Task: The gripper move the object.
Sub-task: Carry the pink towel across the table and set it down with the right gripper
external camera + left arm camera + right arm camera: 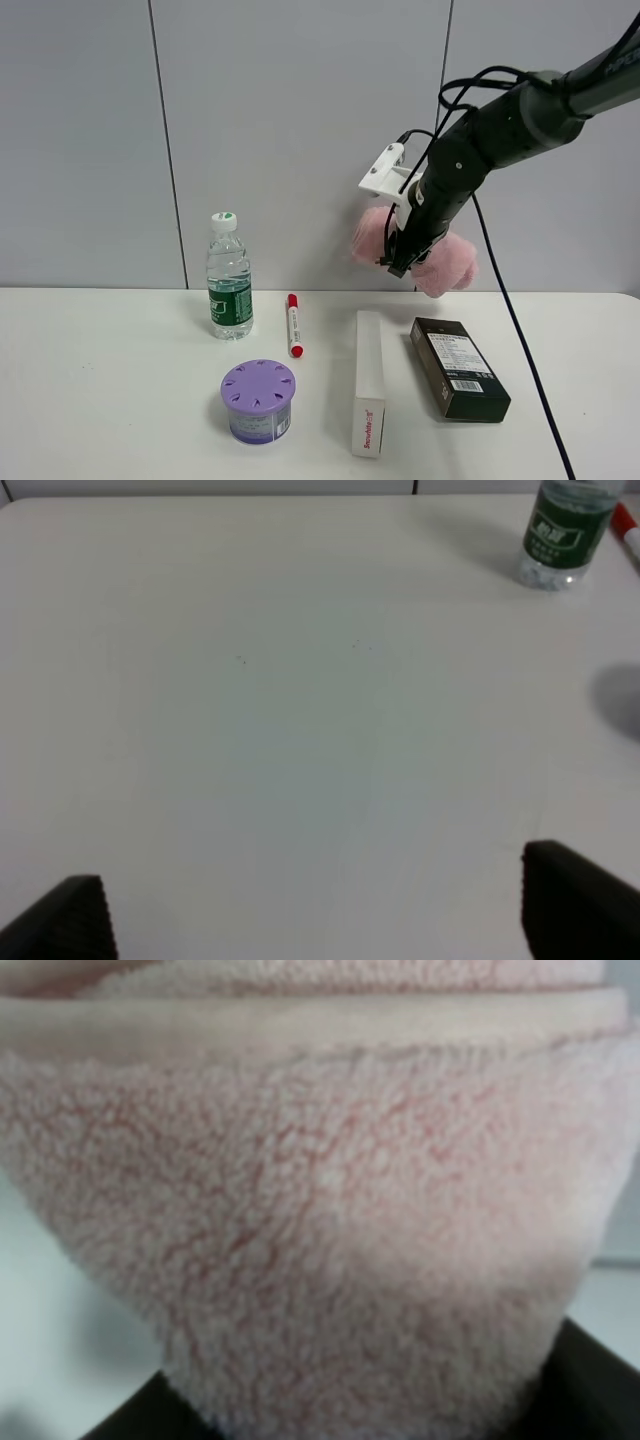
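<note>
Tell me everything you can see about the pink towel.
The pink towel is fluffy, fleecy-looking fabric, rolled into a bundle. The right gripper is shut across its middle, so a lobe bulges out on each side. It hangs tilted in the air above the far side of the table, touching nothing else.

Thick black arm [520, 125], white bracket [385, 172], black cables [486, 72], dark fingers [575, 905].

A water bottle [229, 280], red-capped marker [294, 325], purple jar [258, 402], long white box [369, 396] and black box [459, 367] sit apart on the worktop [100, 400].
</note>
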`<action>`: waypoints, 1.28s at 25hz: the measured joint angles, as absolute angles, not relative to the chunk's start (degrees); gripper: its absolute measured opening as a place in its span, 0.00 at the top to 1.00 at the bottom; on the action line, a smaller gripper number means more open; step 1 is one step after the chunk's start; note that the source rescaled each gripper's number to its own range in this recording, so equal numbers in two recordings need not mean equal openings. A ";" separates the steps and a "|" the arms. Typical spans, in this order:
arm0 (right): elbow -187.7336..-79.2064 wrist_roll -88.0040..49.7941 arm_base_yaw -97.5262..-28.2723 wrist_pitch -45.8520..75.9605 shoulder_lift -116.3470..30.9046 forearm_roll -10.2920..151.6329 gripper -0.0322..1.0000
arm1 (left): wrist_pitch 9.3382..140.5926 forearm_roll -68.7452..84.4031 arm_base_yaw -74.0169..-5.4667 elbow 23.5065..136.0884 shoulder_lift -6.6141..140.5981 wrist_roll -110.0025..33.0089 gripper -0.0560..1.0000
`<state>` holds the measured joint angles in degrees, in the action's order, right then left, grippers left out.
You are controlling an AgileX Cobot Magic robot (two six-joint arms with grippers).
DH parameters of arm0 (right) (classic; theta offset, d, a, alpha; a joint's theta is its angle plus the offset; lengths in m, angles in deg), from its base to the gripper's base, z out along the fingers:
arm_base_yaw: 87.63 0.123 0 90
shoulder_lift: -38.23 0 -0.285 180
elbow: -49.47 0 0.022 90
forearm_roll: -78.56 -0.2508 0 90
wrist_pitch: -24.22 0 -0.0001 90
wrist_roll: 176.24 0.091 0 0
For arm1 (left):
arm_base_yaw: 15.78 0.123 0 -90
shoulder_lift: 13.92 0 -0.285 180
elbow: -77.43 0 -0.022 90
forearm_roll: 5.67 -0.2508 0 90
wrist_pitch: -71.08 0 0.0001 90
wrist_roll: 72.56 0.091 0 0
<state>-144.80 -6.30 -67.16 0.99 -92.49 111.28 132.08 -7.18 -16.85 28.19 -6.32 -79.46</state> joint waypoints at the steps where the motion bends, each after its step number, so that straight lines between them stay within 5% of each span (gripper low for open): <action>1: -144.80 -6.30 -67.16 -0.01 -91.17 108.34 0.97 | 132.08 -7.18 -16.85 28.19 -6.32 -79.46 0.00; 11: -144.80 -2.68 -64.55 -15.40 -73.52 83.56 0.97 | 132.08 -7.18 -16.85 28.19 -6.32 -79.46 0.00; 18: -144.80 -0.73 -55.44 -16.23 -67.14 62.48 0.97 | 132.08 -7.18 -16.85 28.19 -6.32 -79.46 0.00; 32: -144.80 3.76 -36.47 0.43 -71.79 43.31 0.97 | 132.08 -7.18 -16.85 28.19 -6.32 -79.46 0.00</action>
<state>-144.80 3.76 -36.47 0.43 -71.79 43.31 132.08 -7.18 -16.85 28.19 -6.32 -79.46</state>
